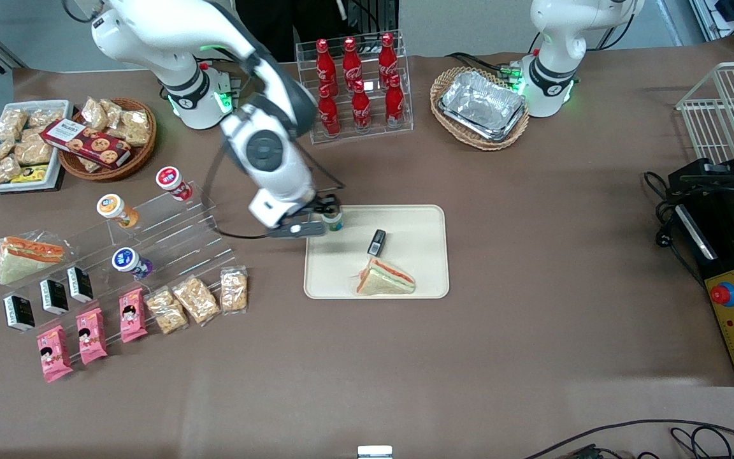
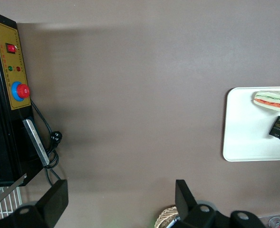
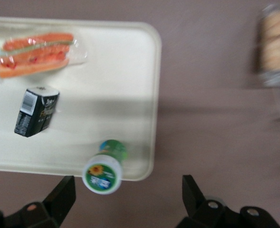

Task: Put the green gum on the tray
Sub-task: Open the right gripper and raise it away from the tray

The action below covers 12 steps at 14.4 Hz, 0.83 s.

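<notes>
The small cylindrical green gum bottle with white lid stands upright on the large cream rectangular tray, in the corner toward the working arm. The gripper hangs above it, jaws wide apart and empty. To finish well, lift straight up without brushing the lid. Only the right wrist view shows this gap; in the front view the arm hides it.

The large cream rectangular tray looks like smooth matt plastic. On it, the small green gum bottle has a glossy printed white lid. The triangular sandwich sits in clear shiny film, and the small black box has a slight sheen. The brown table covering looks matt and paper-like. The black two-finger gripper, open above the tray's corner, looks like dull plastic.
</notes>
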{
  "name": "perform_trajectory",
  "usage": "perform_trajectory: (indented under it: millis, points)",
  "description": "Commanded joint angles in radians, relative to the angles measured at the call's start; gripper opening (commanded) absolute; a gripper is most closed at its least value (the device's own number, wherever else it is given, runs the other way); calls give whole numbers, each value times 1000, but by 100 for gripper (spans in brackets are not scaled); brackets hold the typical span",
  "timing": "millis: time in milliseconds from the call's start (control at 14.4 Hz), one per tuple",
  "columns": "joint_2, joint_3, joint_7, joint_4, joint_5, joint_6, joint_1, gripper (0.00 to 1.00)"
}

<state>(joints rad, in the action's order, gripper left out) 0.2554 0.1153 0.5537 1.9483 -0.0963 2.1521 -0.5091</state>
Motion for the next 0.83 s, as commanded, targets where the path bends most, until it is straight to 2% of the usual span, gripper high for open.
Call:
perform_trajectory:
  millis: [0,415,554,762]
  points:
    - [-100,3,-164,-138,-2,-297,138,100]
    - [-261,-6,-440,-256,-5,-573,391,100]
    - [-269,-48,-498,-325,0,-635,426,100]
    - [-265,-138,-552,-419,10,-734,426,100]
